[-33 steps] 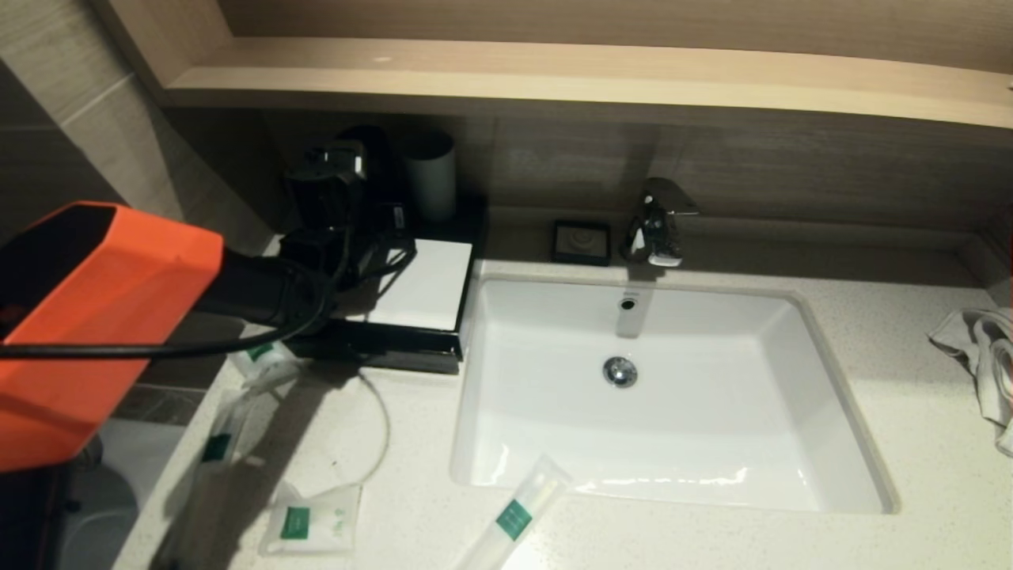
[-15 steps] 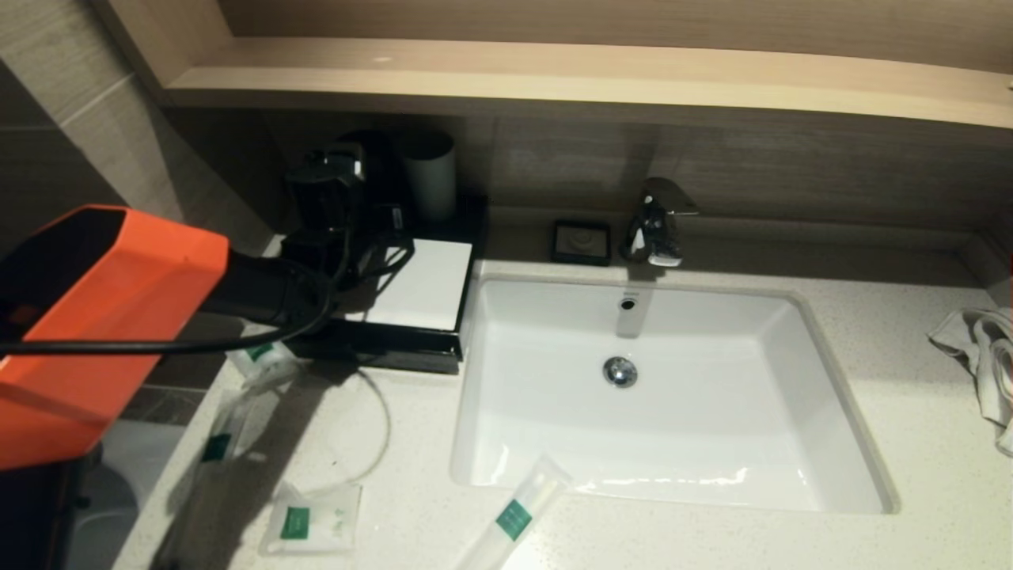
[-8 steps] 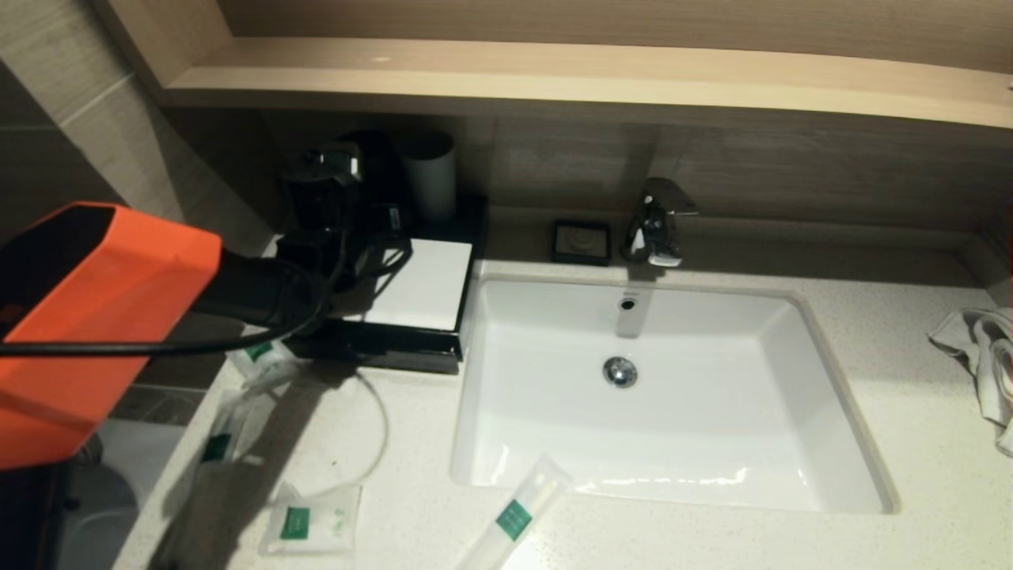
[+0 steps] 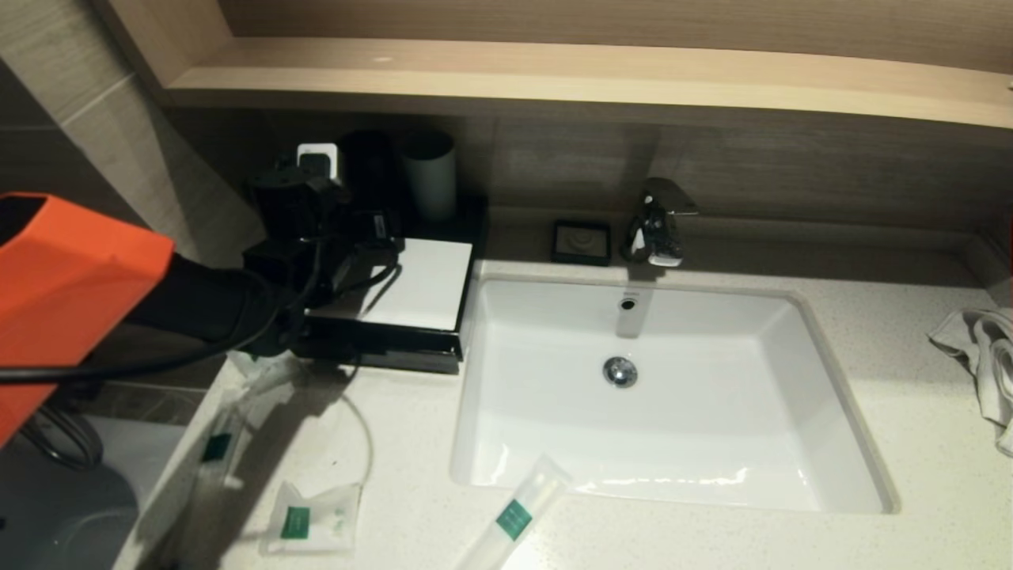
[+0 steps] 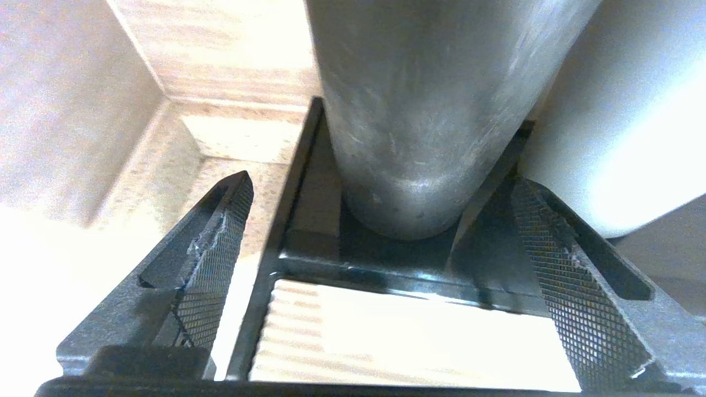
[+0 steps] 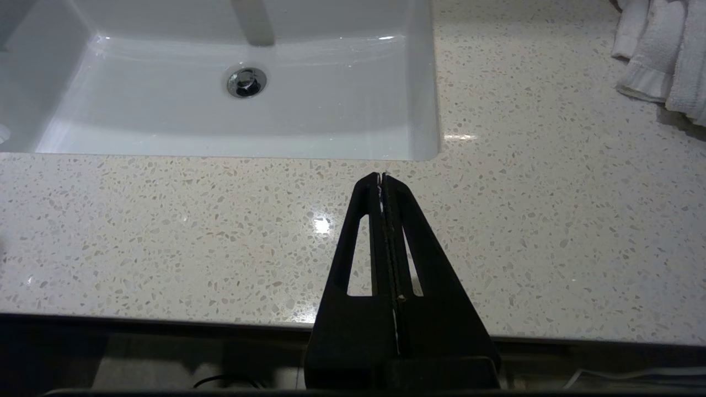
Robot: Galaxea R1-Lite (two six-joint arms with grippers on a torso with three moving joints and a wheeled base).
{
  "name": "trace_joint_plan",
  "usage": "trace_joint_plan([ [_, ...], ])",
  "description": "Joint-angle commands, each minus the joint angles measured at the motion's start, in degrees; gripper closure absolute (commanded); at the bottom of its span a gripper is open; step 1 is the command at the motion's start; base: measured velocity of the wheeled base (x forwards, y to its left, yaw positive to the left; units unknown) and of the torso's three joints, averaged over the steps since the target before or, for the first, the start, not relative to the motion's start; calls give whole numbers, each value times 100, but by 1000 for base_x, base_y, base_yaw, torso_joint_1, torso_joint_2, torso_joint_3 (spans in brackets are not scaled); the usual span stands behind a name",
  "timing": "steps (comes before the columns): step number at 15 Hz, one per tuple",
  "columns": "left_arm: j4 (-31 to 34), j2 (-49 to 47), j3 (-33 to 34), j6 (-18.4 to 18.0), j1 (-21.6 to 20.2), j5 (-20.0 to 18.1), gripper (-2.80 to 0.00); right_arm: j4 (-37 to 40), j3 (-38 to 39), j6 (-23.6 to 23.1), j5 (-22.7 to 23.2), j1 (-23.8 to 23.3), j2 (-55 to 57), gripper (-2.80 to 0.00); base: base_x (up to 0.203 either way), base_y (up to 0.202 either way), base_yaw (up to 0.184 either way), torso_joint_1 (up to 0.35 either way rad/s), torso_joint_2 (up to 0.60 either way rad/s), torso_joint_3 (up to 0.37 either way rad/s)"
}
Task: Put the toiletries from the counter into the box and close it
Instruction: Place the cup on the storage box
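Note:
The black box point(image 4: 380, 348) with a white top point(image 4: 423, 285) stands on the counter left of the sink; its black rim point(image 5: 309, 264) and white top point(image 5: 397, 342) show in the left wrist view. My left gripper point(image 4: 372, 229) hovers open and empty over the box's back left part; in the left wrist view point(image 5: 380, 182) its jaws stand wide apart. Toiletries lie on the counter: a white sachet with a green label point(image 4: 313, 518), a tube point(image 4: 514, 518), and two packets point(image 4: 218, 443) point(image 4: 257, 366) partly under my arm. My right gripper point(image 6: 381, 177) is shut and empty above the counter's front edge.
A dark cup point(image 4: 368, 170) point(image 5: 419, 110) and a pale cup point(image 4: 430, 178) point(image 5: 623, 110) stand behind the box. The white sink point(image 4: 712, 491) fills the middle, with a tap point(image 4: 657, 222) and a small black dish point(image 4: 582, 241). A towel point(image 4: 985, 356) lies at the right.
My left arm has drawn back and to the left, so the gripper sits nearer the box's left side and a white-framed part of the wrist now shows. The toiletries have not moved.

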State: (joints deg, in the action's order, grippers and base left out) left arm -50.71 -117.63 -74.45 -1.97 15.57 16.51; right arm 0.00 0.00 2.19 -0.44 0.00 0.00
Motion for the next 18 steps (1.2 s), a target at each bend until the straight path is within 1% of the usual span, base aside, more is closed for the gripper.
trace_joint_plan([
  [1, -82, 249, 226, 2, -1, 11, -280, 0, 0, 0, 0, -1, 1, 0, 0, 0, 0, 0, 0, 0],
  [2, -87, 331, 335, 8, -1, 4, -280, 0, 0, 0, 0, 0, 1, 0, 0, 0, 0, 0, 0, 0],
  [3, -93, 404, 449, 14, -1, -12, -247, 0, 0, 0, 0, 0, 7, 0, 0, 0, 0, 0, 0, 0],
  [4, -104, 457, 533, 29, -1, -26, 0, 0, 0, 0, 0, 0, 0, 0, 0, 0, 0, 0, 0, 0],
  [7, -114, 546, 703, 30, 8, -50, 0, 0, 0, 0, 0, 0, 9, 0, 0, 0, 0, 0, 0, 0],
  [10, -106, 439, 678, 24, 2, -51, 0, 0, 0, 0, 0, 0, 0, 0, 0, 0, 0, 0, 0, 0],
  [15, -106, 142, 524, 7, -1, -51, 0, 0, 0, 0, 0, 0, 2, 0, 0, 0, 0, 0, 0, 0],
  [18, -67, 10, 261, 4, -1, -43, 0, 0, 0, 0, 0, -2, 7, 0, 0, 0, 0, 0, 0, 0],
])
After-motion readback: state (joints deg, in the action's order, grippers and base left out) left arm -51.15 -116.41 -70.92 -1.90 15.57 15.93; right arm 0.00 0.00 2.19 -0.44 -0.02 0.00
